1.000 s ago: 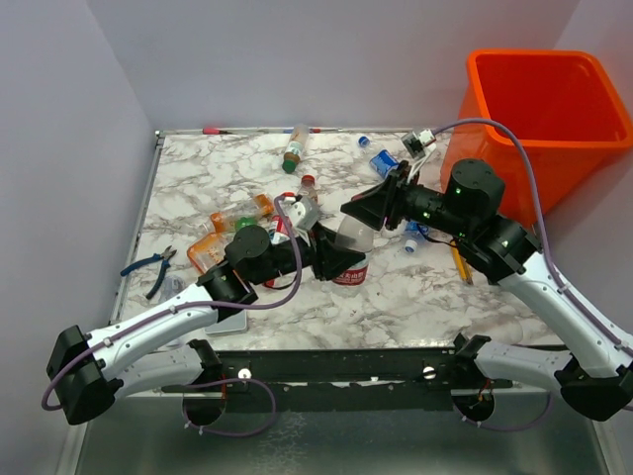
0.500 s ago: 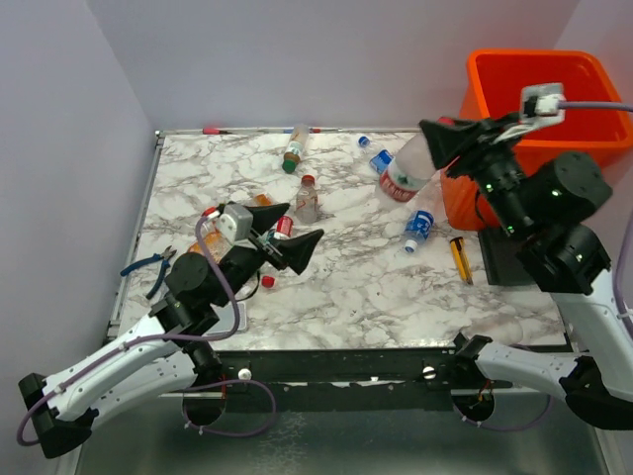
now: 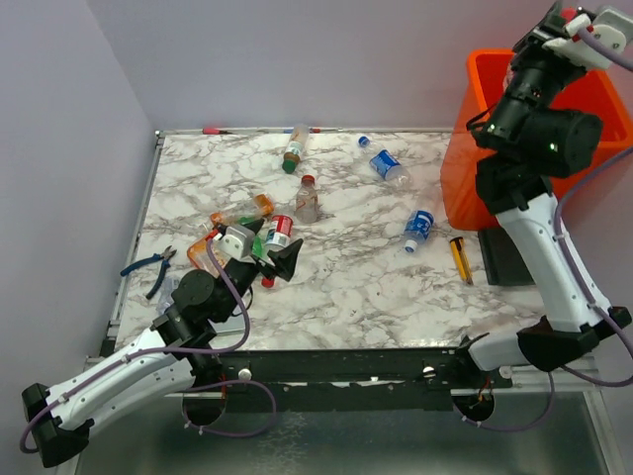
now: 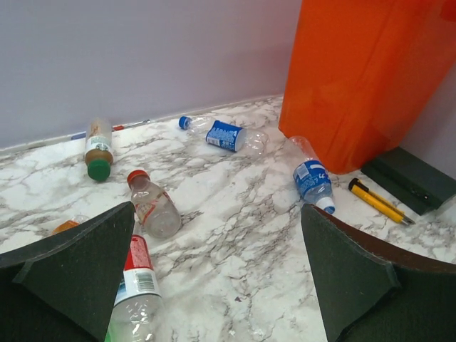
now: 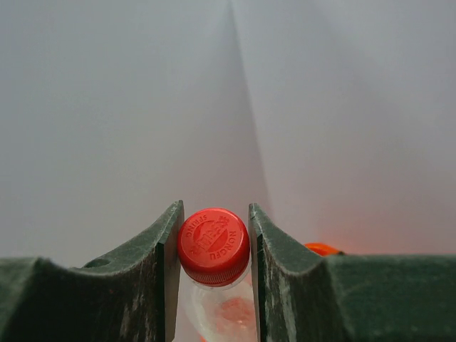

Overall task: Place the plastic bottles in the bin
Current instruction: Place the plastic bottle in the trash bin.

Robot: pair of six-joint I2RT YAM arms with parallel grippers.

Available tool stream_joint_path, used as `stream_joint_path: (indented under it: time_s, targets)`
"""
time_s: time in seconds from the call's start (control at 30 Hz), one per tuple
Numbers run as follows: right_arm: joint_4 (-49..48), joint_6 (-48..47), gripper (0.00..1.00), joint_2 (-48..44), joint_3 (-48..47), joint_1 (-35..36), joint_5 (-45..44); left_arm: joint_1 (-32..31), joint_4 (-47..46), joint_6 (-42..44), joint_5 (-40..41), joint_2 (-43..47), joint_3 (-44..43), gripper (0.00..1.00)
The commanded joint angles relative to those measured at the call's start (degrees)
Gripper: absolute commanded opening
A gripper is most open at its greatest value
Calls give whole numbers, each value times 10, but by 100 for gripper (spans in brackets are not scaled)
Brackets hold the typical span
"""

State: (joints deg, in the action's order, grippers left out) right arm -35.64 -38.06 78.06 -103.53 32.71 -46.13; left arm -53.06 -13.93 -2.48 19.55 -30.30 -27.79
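The right gripper (image 5: 214, 228) clamps a clear red-capped bottle (image 5: 214, 246) by its neck high above the orange bin (image 3: 559, 79), while the left gripper (image 4: 217, 214) hangs wide open over the table (image 3: 346, 287), where other bottles (image 4: 228, 135) lie scattered.

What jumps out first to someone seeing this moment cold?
The bright orange bin at the far right, with the right gripper high up by it, shut on a red-capped bottle. Then the loose bottles littering the marble table, the left gripper open above them.
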Motion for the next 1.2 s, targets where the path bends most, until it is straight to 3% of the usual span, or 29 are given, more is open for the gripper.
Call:
stream_joint_path:
  time_s: [0.0,0.13,0.3,0.47,0.5,0.57,0.63,0.67,0.8,0.93,1.03,1.17]
  targets:
    - [15,104,0,31,-58,-138,-62,-1,-7,-11,20,12,15,99]
    - [141,280,0,59,-88,-240,-68,-2,5,-9,20,11,15,99]
    - [177,341,0,101,-76,-296,-64,0,13,-12,35,4,11,99]
    - [304,465,2,148,-80,-352,-60,5,17,-17,28,-2,8,99]
    - [335,490,16,154,-84,-362,-49,5,18,-19,28,-2,8,99]
    - [404,537,59,170,-108,-375,-17,4,21,-19,27,-3,7,99]
    - [417,546,93,169,-118,-376,19,6,25,-18,26,-6,6,99]
    - [422,558,99,166,-126,-376,39,6,25,-18,26,-9,5,99]
    - [435,585,100,141,-166,-359,109,7,25,-20,23,-18,3,99]
    - [448,585,100,97,-172,-287,172,13,26,-23,18,-29,1,99]
    - [458,584,100,43,-112,-214,232,17,29,-25,20,-35,1,99]
    - [437,600,100,-47,58,-126,346,17,34,-24,27,-44,1,99]
